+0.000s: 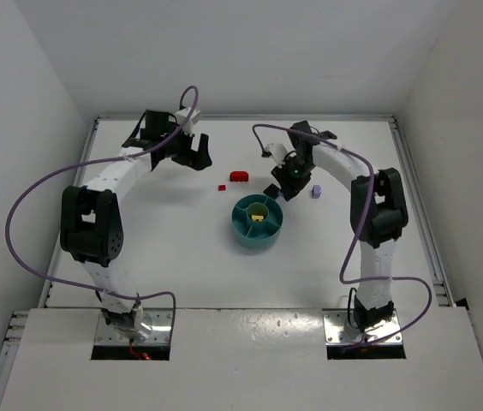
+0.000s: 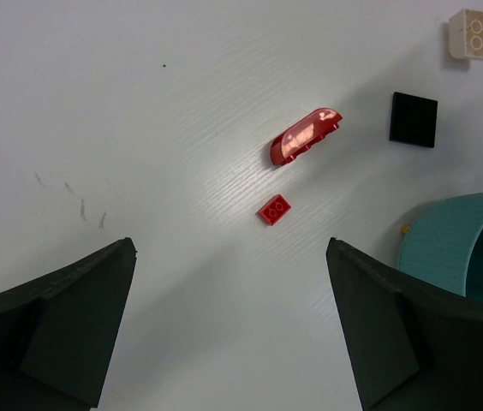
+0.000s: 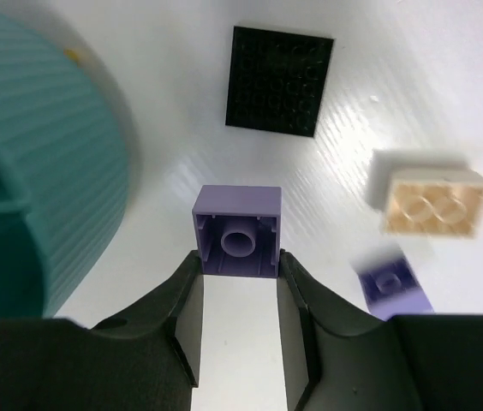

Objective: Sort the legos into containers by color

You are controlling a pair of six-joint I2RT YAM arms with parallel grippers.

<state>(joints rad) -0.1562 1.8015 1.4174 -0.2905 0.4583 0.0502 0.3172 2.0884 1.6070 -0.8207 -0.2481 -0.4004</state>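
Right wrist view: right tool (image 3: 240,265) is pinching the lavender brick (image 3: 236,229) by two opposite sides just beside the teal dish (image 3: 62,171), probably for carrying into a compartment; left tool (image 2: 231,282) is hanging wide above a small red brick (image 2: 274,209) near that dish.

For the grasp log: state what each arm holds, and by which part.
Right gripper: lavender brick, pinched by two opposite side walls, hollow underside toward the camera. Left gripper: open, holding nothing.
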